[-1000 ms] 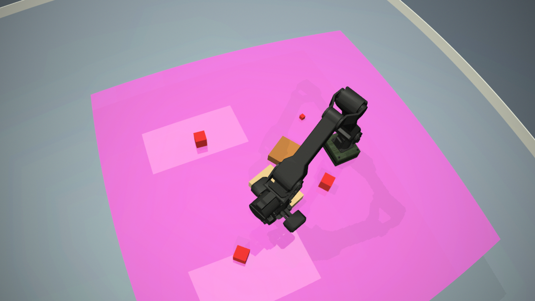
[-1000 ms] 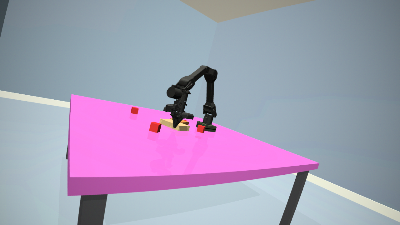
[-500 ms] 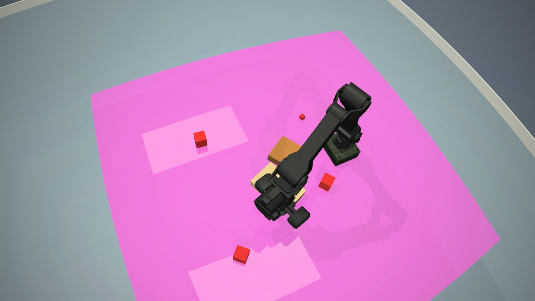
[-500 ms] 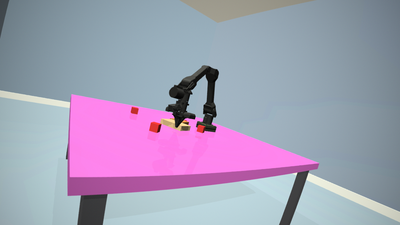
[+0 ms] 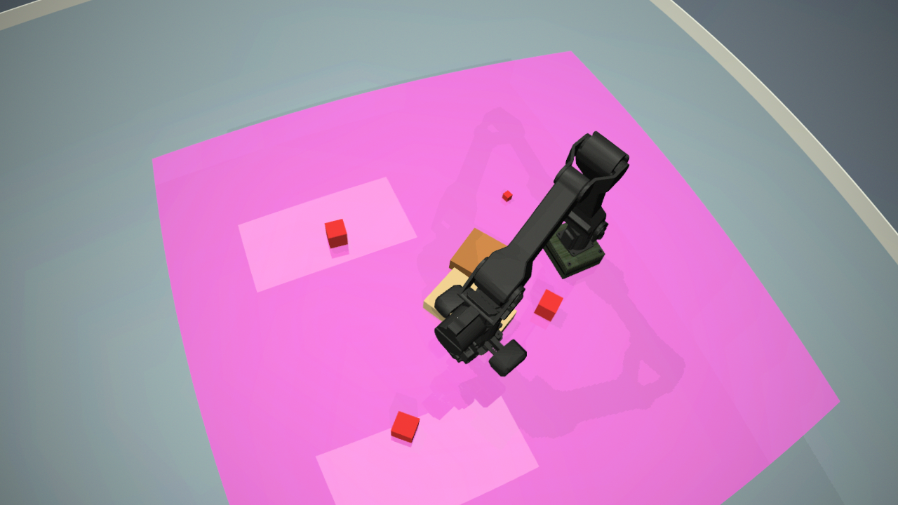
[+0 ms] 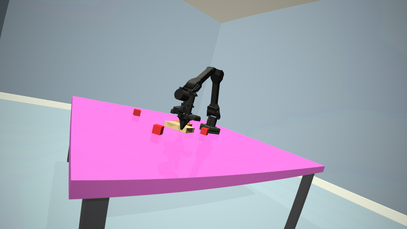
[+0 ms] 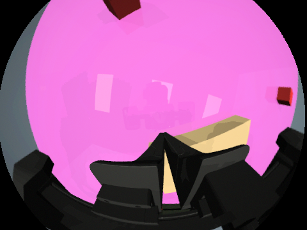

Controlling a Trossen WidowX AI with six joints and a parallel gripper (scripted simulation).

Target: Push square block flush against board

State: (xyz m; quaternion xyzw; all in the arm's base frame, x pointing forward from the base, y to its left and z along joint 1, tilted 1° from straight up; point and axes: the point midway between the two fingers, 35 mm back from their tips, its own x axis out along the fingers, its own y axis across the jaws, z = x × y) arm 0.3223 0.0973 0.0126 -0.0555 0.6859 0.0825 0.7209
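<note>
Board [image 5: 439,294], pale tan, lies at frame centre of the top view, long axis running upper left to lower right; the orange square block [image 5: 476,248] sits just above it. Clenched, empty gripper [image 7: 164,142] stands at the board's lower long side, block beyond.

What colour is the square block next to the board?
Orange-brown, clearest in the top view.

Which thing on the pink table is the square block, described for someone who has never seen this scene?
Start at the pink table and find the black arm near its middle. Partly under that arm lies a pale tan board, and the square block sits at the board's far side, toward the arm's base. It is flat and orange-brown, unlike the small red cubes scattered around.
</note>
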